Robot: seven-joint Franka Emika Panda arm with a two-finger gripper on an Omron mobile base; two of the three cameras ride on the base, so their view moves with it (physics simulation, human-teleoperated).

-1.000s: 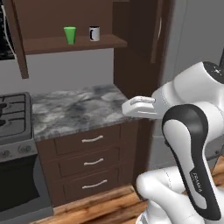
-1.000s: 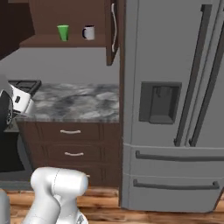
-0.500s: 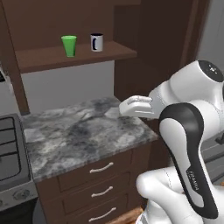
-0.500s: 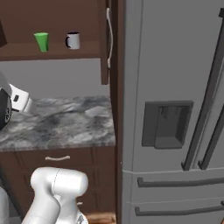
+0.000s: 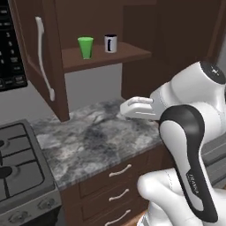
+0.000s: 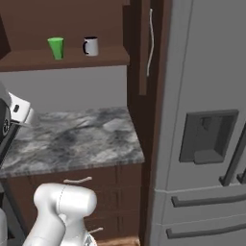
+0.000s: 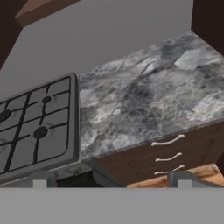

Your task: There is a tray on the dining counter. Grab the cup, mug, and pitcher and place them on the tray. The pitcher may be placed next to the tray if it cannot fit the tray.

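The green cup (image 5: 85,47) stands on the open shelf of a dark wooden wall cabinet, with the white mug (image 5: 111,43) just to its right. Both also appear in the right base view, cup (image 6: 56,47) and mug (image 6: 90,46). My white hand (image 5: 137,108) hovers in front of the marbled worktop, well below the shelf. In the hand view my gripper (image 7: 111,183) is open, its fingertips (image 7: 40,183) wide apart with nothing between them, looking down at the worktop. The tray, the dining counter and the pitcher are out of view.
A marbled worktop (image 5: 97,137) with drawers (image 5: 120,171) sits under the shelf. A gas stove (image 5: 17,167) adjoins it on the left. The cabinet door (image 5: 42,53) stands open left of the cup. A steel fridge (image 6: 206,129) rises on the right.
The base has driven nearer the cabinet, so both base views have shifted and the shelf, cup and mug look larger. The gripper stays open in front of the worktop.
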